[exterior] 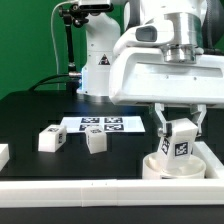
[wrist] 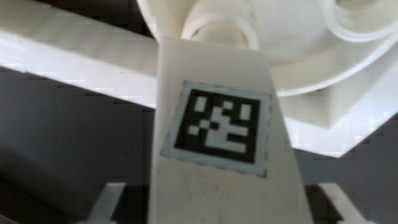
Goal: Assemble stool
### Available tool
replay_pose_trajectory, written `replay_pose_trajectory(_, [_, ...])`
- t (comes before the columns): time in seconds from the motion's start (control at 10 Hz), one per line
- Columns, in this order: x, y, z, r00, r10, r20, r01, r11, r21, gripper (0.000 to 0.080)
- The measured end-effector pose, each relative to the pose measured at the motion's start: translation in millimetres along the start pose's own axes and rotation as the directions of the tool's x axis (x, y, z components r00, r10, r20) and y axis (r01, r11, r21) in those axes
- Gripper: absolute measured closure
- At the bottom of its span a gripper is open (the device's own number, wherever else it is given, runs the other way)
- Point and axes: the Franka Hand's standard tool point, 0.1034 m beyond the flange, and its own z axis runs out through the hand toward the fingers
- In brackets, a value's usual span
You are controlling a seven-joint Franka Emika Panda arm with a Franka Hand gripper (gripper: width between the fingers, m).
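As the claw (exterior: pixel 180 137), clamped on one upright leg (exterior: pixel 181 148), holds it against the ring seat (exterior: pixel 158 168) at the exterior view's right, the stool looks barely begun: two more legs (exterior: pixel 52 139) (exterior: pixel 95 141) lie loose on the black counter (exterior: pixel 30 112) by the marker board (exterior: pixel 101 125), well apart from the seat.

A robotics lab bench: a white robot arm (exterior: pixel 100 62) stands at the far edge of a black table (exterior: pixel 25 115) edged by white rails (exterior: pixel 80 190). A marker board (exterior: pixel 101 125) and tagged stool legs (exterior: pixel 52 139) lie on the table, with a green wall (exterior: pixel 25 40) behind.
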Motion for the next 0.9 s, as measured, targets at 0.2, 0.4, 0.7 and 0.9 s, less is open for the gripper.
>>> replay_pose_trajectory(0.2, [-2.2, 1.4, 0.5, 1.000, 0.000, -0.031, 0.000, 1.000, -0.010, 0.0471])
replay_pose_trajectory(0.4, [-7.7, 6.7, -0.8, 0.994, 0.000, -0.110, -0.004, 0.999, -0.034, 0.0471])
replay_pose_trajectory(0.7, [-10.4, 8.3, 0.7, 0.991, -0.001, -0.136, -0.005, 0.999, -0.043, 0.0471])
replay_pose_trajectory(0.9, [-11.4, 8.1, 1.5, 0.991, -0.001, -0.132, -0.005, 0.999, -0.043, 0.0379])
